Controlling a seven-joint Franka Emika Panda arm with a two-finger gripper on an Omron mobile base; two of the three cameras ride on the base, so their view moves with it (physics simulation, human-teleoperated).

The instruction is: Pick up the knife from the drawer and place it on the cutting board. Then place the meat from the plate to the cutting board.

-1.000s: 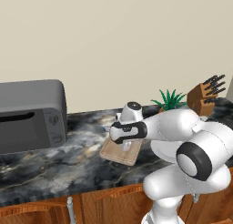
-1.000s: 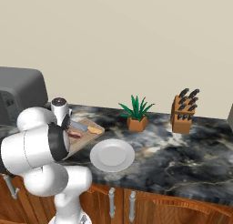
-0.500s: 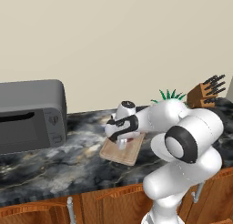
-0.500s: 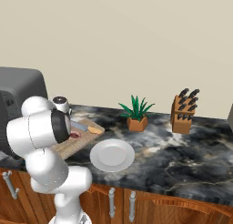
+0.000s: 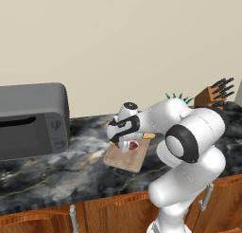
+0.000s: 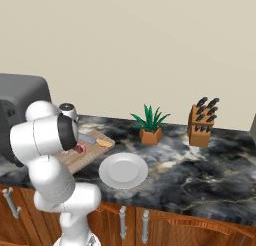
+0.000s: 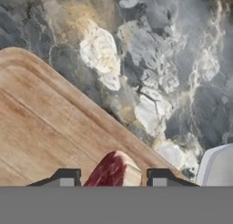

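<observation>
The end effector (image 7: 112, 177) stands open over the meat (image 7: 110, 170). The meat lies on the cutting board (image 7: 41, 132). The knife (image 6: 96, 140) lies at the board's far edge.

Dark red meat (image 7: 111, 170) lies flat on the tan board (image 7: 41, 136) beside the knife (image 6: 95, 140); the white plate (image 6: 123, 170) sits near the table's front edge.

I see a plain beige wall (image 6: 130, 45) behind a dark marbled counter (image 6: 200, 165) on reddish-brown cabinets (image 6: 200, 235) with silver handles (image 6: 145, 222), carrying a grey microwave (image 5: 30, 118), a potted plant (image 6: 150, 125) and a wooden knife block (image 6: 201, 122).
</observation>
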